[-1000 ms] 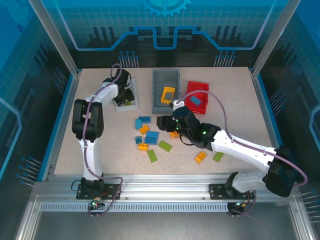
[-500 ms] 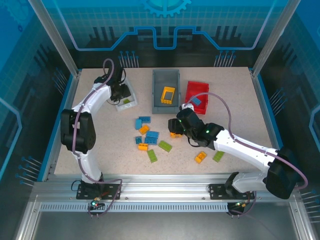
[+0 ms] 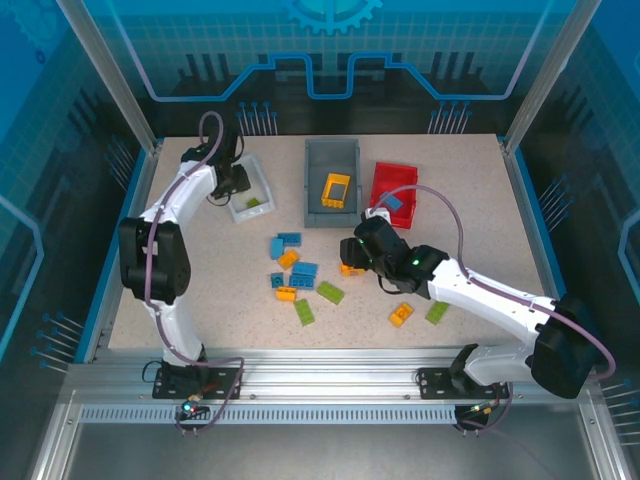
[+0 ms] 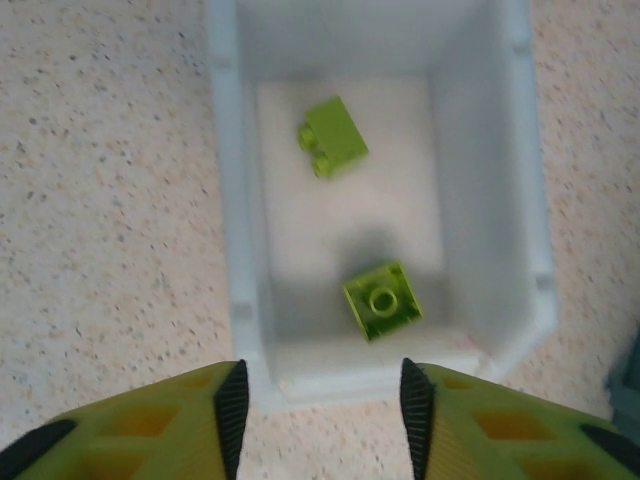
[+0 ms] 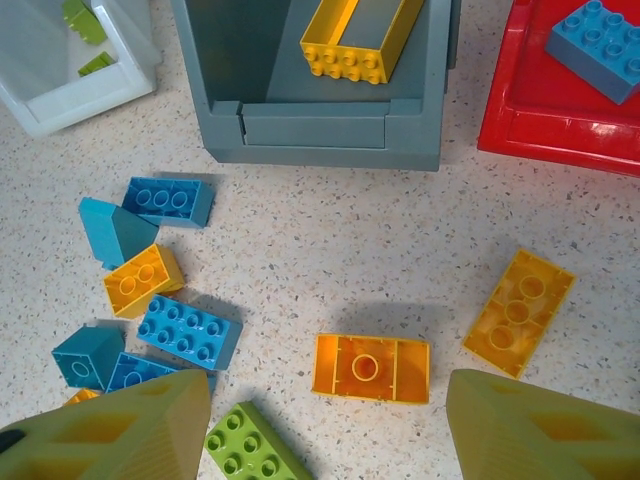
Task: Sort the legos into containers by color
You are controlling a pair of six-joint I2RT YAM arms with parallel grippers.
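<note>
Pickup of the orange brick (image 5: pixel 370 367) is the step I'm on. My right hand (image 5: pixel 325 425) hangs over it with its fingers spread wide and nothing between them. The brick lies hollow side up on the desk (image 5: pixel 300 250), apart from its neighbours, with its long side running from one finger to the other.

As lined up, I'd be closing on the brick's short ends. That should work, but I think turning the wrist a quarter would give a steadier pinch across the narrow sides. The hand also sits a little to one side of the brick, so I'd centre it before dropping.

My worry is the left finger. A green brick (image 5: pixel 245 450) and a blue brick (image 5: pixel 183 330) lie just beside its path down, and a careless drop could knock them. A second orange brick (image 5: pixel 518 312) lies near the other finger but looks far enough off.

Once the brick is gripped, I'd lift it above the wall of the grey bin (image 5: pixel 320 130). The yellow frame piece (image 5: pixel 360 35) lies in there, so orange belongs with it. The red bin (image 5: pixel 530 100) holds a blue brick (image 5: pixel 598 45).

My left hand (image 4: pixel 318 400) is open and empty above the white bin (image 4: pixel 232 200), where two green bricks (image 4: pixel 383 300) lie apart.
</note>
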